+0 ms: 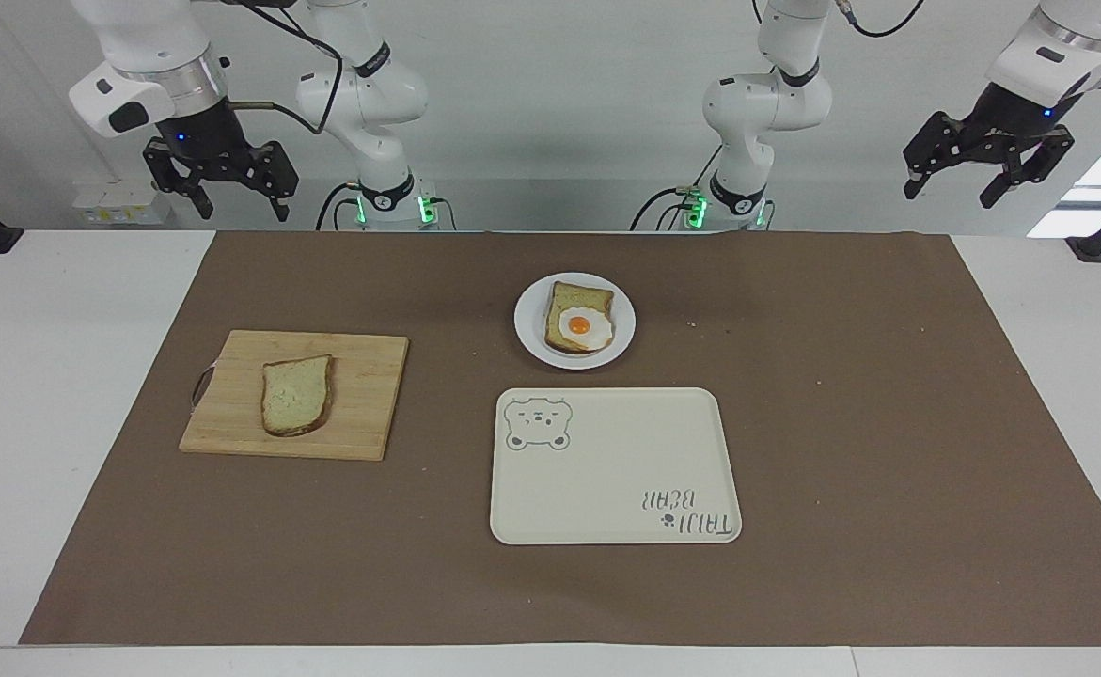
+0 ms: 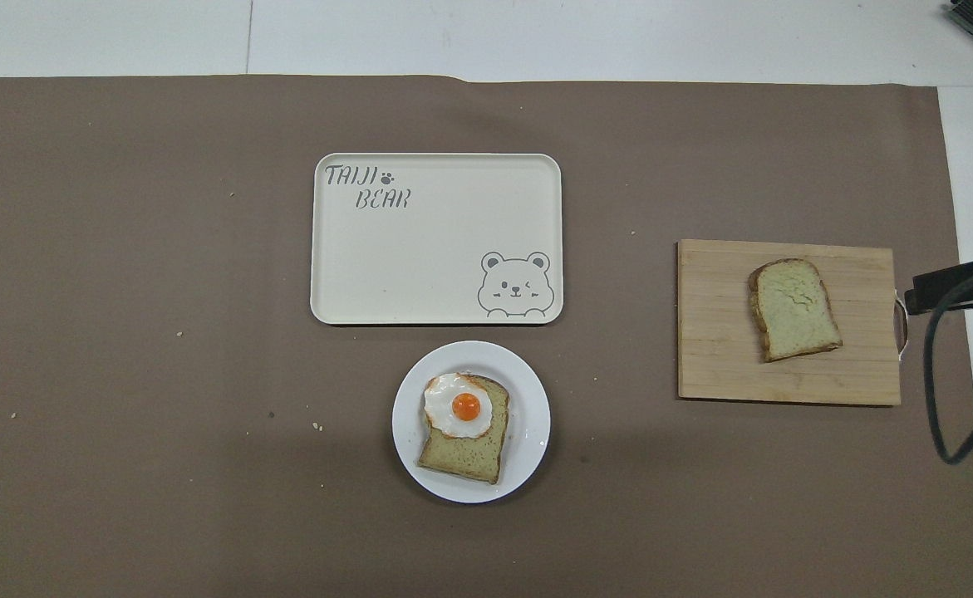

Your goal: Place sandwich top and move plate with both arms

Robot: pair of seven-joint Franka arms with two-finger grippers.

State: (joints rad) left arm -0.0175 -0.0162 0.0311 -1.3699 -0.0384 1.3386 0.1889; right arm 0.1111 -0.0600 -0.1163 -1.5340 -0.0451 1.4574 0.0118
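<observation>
The sandwich top point(image 1: 296, 393), a plain bread slice, lies on a wooden cutting board point(image 1: 362, 395) toward the right arm's end; it also shows in the overhead view point(image 2: 793, 309). The white plate point(image 1: 529, 329) sits mid-table and carries a bread slice topped with a fried egg point(image 1: 580, 320); the plate also shows in the overhead view point(image 2: 532, 415). My right gripper point(image 1: 240, 202) hangs open and empty, raised near the handle end of the board. My left gripper point(image 1: 952, 191) hangs open and empty, raised at the left arm's end.
A cream rectangular tray point(image 1: 606, 470) with a bear drawing lies flat, just farther from the robots than the plate; it also shows in the overhead view point(image 2: 436, 249). A brown mat point(image 1: 841, 423) covers the table. A few crumbs lie on it.
</observation>
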